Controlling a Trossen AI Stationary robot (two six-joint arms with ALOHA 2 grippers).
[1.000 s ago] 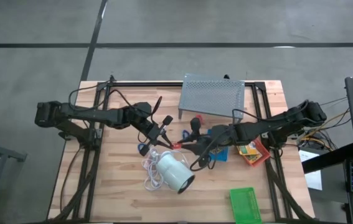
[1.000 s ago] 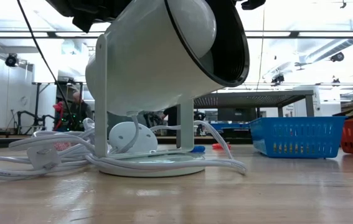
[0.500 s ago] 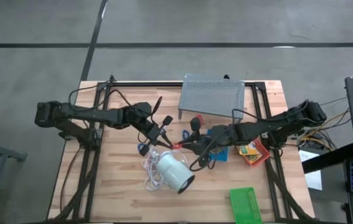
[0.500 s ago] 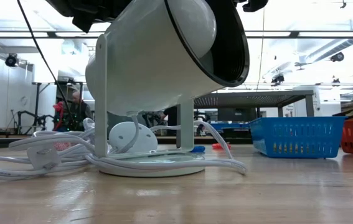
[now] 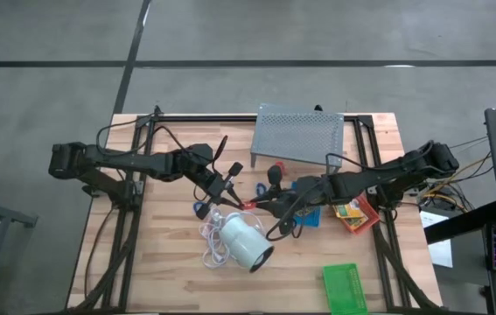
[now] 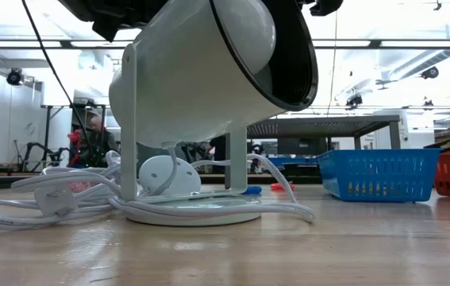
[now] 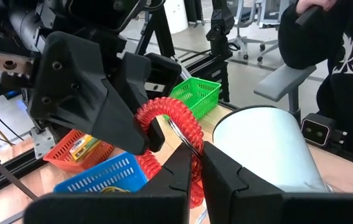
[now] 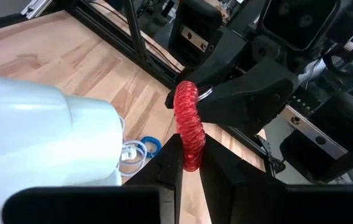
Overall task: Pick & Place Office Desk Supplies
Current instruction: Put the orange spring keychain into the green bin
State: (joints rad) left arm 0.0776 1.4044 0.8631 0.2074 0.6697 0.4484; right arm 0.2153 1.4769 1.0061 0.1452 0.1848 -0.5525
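1. Compared with a second ago: no visible shift in either arm, the red loop or anything on the desk.
2. Left hand (image 7: pixel 192 163) above the middle of the light wooden desk (image 5: pixel 169 262), fingers pressed together on the red coiled plastic loop (image 7: pixel 182 134).
3. Right hand (image 8: pixel 188 168) facing it from the other side, fingers pinched on the same red loop (image 8: pixel 188 124); seen from above as a small red spot (image 5: pixel 249 204) between the two hand tips, clear of the desk surface.
4. Counted from above: two dark arms; one red loop in the air; two small blue loops (image 5: pixel 200 209) flat on the desk, one just beside the left hand (image 5: pixel 233 194), one beside the right hand (image 8: pixel 145 148).
5. Trays: three in all. One blue plastic mesh tray (image 5: pixel 310 215) under the right arm, one red-orange plastic mesh tray (image 5: pixel 363 217) just beside it towards the right edge, one green plastic mesh tray (image 5: pixel 345 288) near the front edge, well apart from both hands.
6. Yellow-orange printed boxes (image 5: pixel 346 211) inside the red-orange tray; number cannot be told.
7. One big white cylinder-shaped lamp (image 5: pixel 246 242) with white cord (image 5: pixel 213 245) directly in front of the held loop, standing on its base with its head pointing sideways.
8. One grey perforated metal stand (image 5: pixel 299 138) at the far edge of the desk, behind both hands.
9. A person in a dark printed top (image 7: pixel 335 56) beyond the desk in the left wrist view.
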